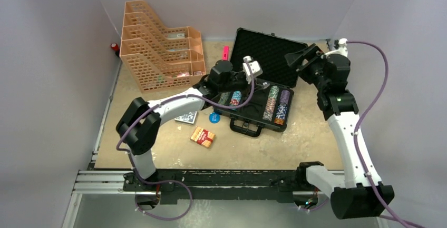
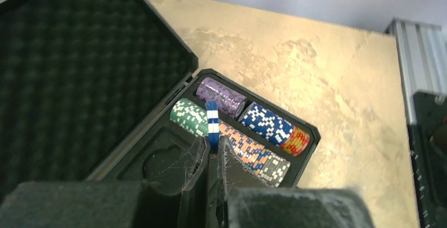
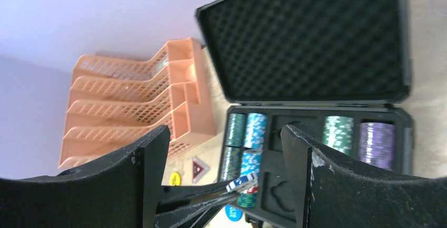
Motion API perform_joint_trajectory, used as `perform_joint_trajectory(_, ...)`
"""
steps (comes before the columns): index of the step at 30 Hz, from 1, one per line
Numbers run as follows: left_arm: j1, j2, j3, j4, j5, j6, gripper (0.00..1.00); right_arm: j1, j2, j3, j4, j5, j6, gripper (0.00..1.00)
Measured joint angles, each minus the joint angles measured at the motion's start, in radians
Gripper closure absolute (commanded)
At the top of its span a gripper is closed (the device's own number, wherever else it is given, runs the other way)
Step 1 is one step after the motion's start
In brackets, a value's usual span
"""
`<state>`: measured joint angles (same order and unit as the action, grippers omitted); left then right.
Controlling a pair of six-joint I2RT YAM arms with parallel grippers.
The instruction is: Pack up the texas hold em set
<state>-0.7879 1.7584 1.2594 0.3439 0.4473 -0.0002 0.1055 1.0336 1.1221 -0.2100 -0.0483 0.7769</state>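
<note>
The black case (image 1: 248, 120) lies open at mid table, its foam lid (image 1: 269, 54) tilted back. Striped chip stacks (image 1: 271, 103) fill its slots, and green (image 2: 190, 117) and purple (image 2: 221, 95) stacks show in the left wrist view. My left gripper (image 2: 212, 146) is shut on a blue-and-white chip (image 2: 212, 125) held on edge over the case's left half (image 1: 240, 88). My right gripper (image 3: 226, 138) hangs open and empty above the case's right rear (image 1: 298, 59). A black-and-white deck (image 1: 186, 117), a red deck (image 1: 203, 136) and a blue dealer button (image 1: 214, 117) lie left of the case.
Orange mesh trays (image 1: 158, 54) stand at the back left, with a pink marker (image 1: 225, 52) between them and the lid. A yellow button (image 3: 174, 178) and a triangular token (image 3: 199, 169) lie on the table near the trays. Walls close in on both sides.
</note>
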Motion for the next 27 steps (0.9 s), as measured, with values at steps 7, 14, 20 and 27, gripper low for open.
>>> perform_joint_trajectory(7, -0.029, 0.194, 0.208, -0.046, 0.151, 0.183, 1.00, -0.220, 0.026, -0.126, -0.002, -0.159, 0.016, 0.25)
perform_joint_trajectory(14, -0.066, 0.336, 0.330, -0.083, 0.270, 0.274, 1.00, -0.330, 0.044, -0.293, -0.004, -0.281, 0.038, 0.27)
perform_joint_trajectory(20, -0.090, 0.428, 0.383, -0.098, 0.333, 0.292, 1.00, -0.364, 0.048, -0.315, 0.002, -0.330, 0.037, 0.27)
perform_joint_trajectory(27, -0.092, 0.504, 0.415, -0.075, 0.342, 0.288, 1.00, -0.383, 0.068, -0.328, 0.013, -0.356, 0.027, 0.27)
